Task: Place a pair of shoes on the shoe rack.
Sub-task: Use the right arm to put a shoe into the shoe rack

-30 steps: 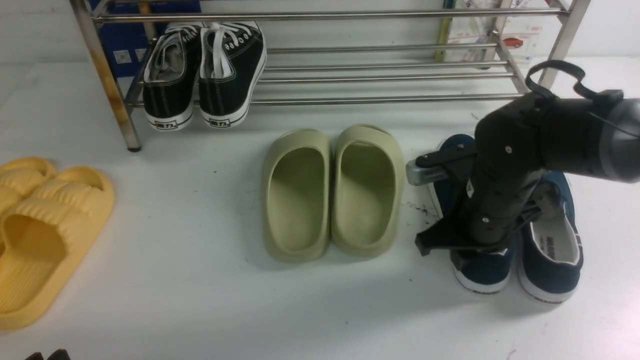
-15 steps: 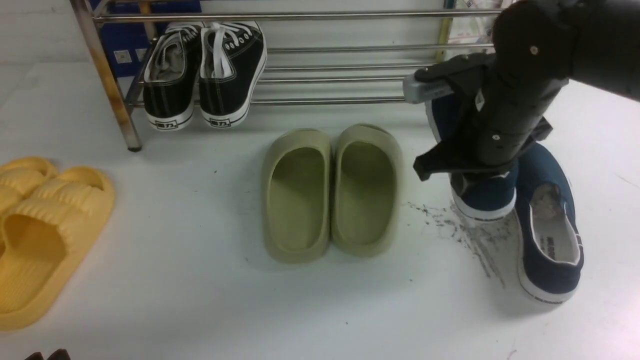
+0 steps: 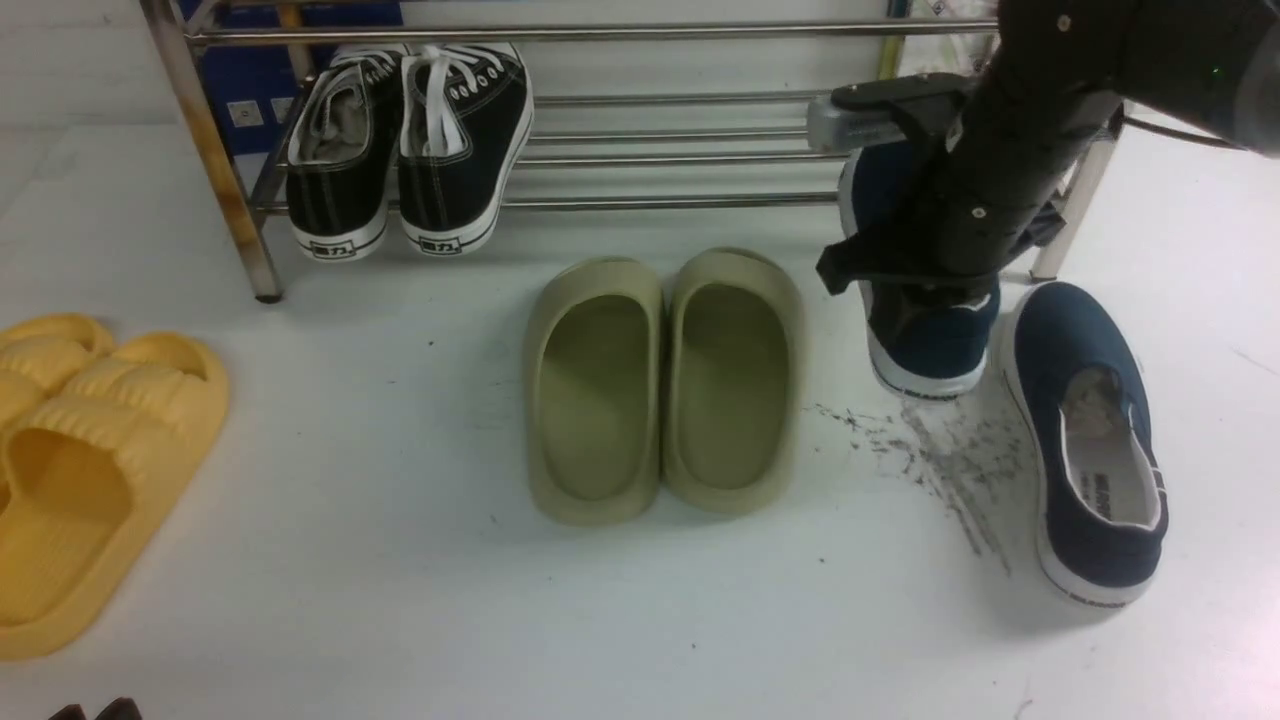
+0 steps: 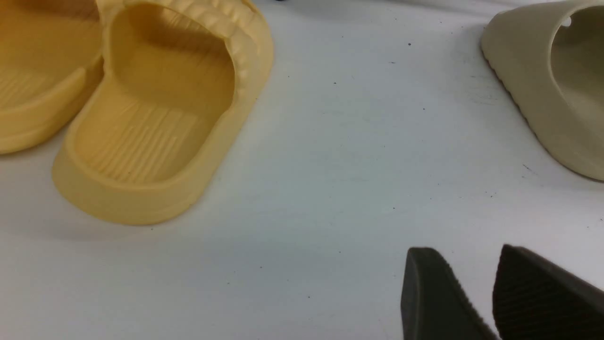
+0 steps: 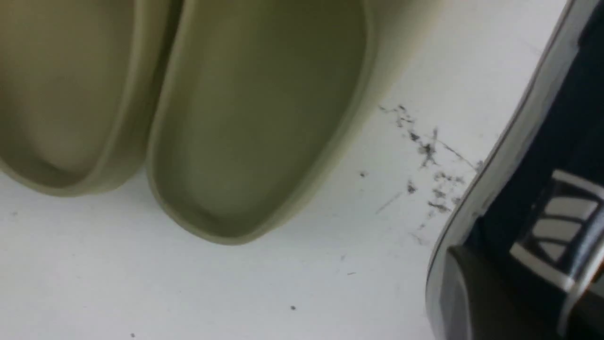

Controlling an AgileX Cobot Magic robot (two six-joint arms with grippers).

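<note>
The right gripper [image 3: 935, 295] is clamped on one navy canvas slip-on [image 3: 925, 345], its black housing covering the shoe's opening. The shoe hangs heel-down with its navy upper facing the room, its toe tipped up toward the right end of the shoe rack [image 3: 660, 200], a low frame of shiny silver tubes. Whether the toe touches the bars cannot be told. Its mate [image 3: 1085, 445] lies flat on the white table [image 3: 350, 520] just beside the held shoe, white lining and printed insole showing, next to a patch of dark scuff marks [image 3: 940, 460]. Smooth olive-green foam slides [image 3: 735, 385] sit mid-table, ribbed yellow slides [image 3: 90, 470] at the left edge, and black lace-up sneakers [image 3: 460, 150] rest on the rack's lower bars. The left gripper [image 4: 466, 249] hovers low over bare table, its ridged fingers parted and empty.
</note>
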